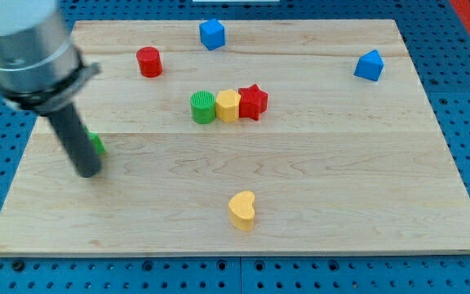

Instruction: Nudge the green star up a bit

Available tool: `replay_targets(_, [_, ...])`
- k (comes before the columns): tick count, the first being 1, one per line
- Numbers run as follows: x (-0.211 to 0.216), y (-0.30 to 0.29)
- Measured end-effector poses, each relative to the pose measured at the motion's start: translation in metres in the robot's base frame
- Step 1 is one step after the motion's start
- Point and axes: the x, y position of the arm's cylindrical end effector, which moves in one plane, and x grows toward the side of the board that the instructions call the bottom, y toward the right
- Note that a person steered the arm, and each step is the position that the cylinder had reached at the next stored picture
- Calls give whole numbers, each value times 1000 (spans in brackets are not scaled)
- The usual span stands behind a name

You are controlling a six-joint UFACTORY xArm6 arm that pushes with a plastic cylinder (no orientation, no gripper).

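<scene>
The green star (96,144) lies near the view's left edge of the wooden board (317,188), mostly hidden behind my rod; only a small green part shows. My tip (88,173) rests on the board just below and slightly left of the star, touching or nearly touching it.
A green cylinder (203,107), a yellow hexagon (228,105) and a red star (253,102) sit in a row at the centre. A red cylinder (148,62), a blue cube (212,34) and a blue block (370,65) lie toward the top. A yellow heart (242,210) lies at the bottom.
</scene>
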Motion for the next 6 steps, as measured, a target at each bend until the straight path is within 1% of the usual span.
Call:
replay_targets(1, [-7, -33])
replay_targets(3, [-8, 34])
replay_targets(4, [-10, 35])
replay_targets(5, [-14, 14])
replay_targets(6, [-15, 8])
